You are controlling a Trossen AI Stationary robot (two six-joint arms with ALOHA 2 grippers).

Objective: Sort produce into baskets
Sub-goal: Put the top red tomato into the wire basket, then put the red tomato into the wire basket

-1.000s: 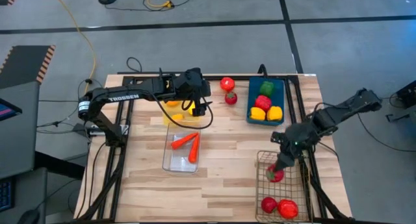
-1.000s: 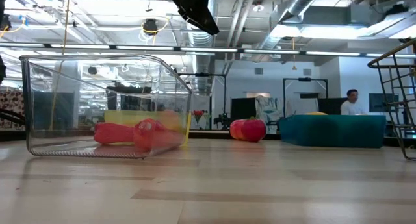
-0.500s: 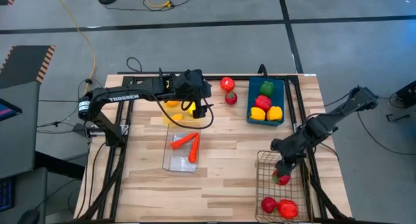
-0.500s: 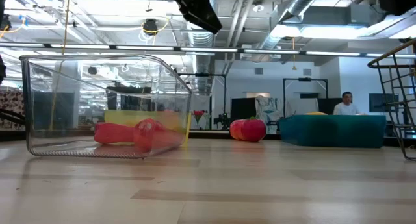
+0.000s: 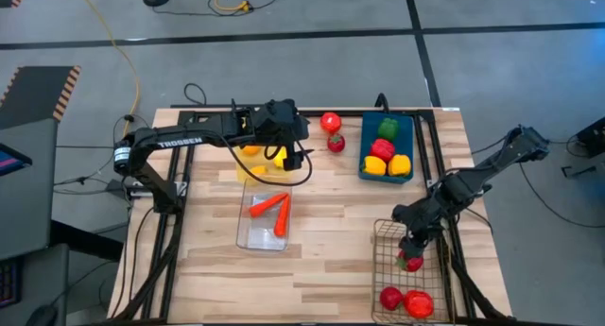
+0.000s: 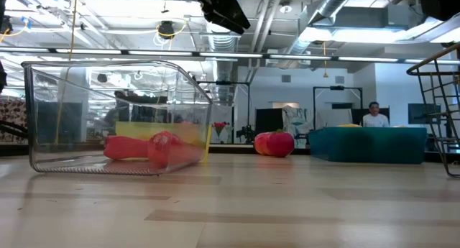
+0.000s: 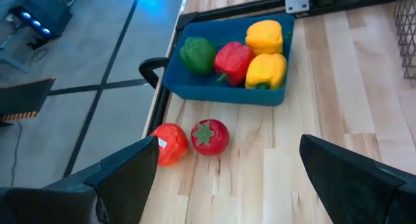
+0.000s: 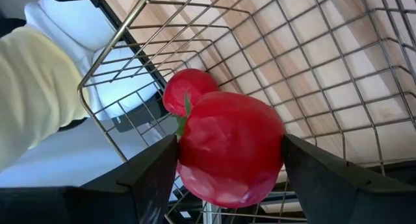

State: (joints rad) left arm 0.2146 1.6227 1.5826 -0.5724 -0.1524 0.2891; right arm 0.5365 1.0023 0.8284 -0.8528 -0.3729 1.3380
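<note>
My right gripper (image 5: 410, 254) is over the far part of the wire-mesh basket (image 5: 383, 262), shut on a red tomato (image 8: 231, 152). Two more red pieces (image 5: 406, 301) lie at the basket's near end. My left gripper (image 5: 291, 154) is open and empty above the yellow bin (image 5: 253, 167). A tomato (image 7: 210, 136) and another red piece (image 7: 170, 144) lie on the table beside the blue bin (image 5: 388, 169), which holds a green, a red and two yellow peppers. The clear bin (image 5: 257, 233) holds two carrots (image 5: 272, 209). My right gripper pinches the red tomato's two opposite sides (image 8: 188, 165) between its two fingers, coming from above and pointing down into the basket. I cannot tell whether the tomato rests on the basket's floor.
The basket's wire walls (image 8: 130, 29) stand below my right gripper. Bare wood (image 5: 331, 222) lies between the clear bin and the basket. Beyond the table, a person (image 6: 371, 115) shows in the room.
My right gripper has gone toward the table's near edge with the tomato, farther in over the wire basket, and has stayed shut on it. My left gripper has shifted slightly toward the right edge.
</note>
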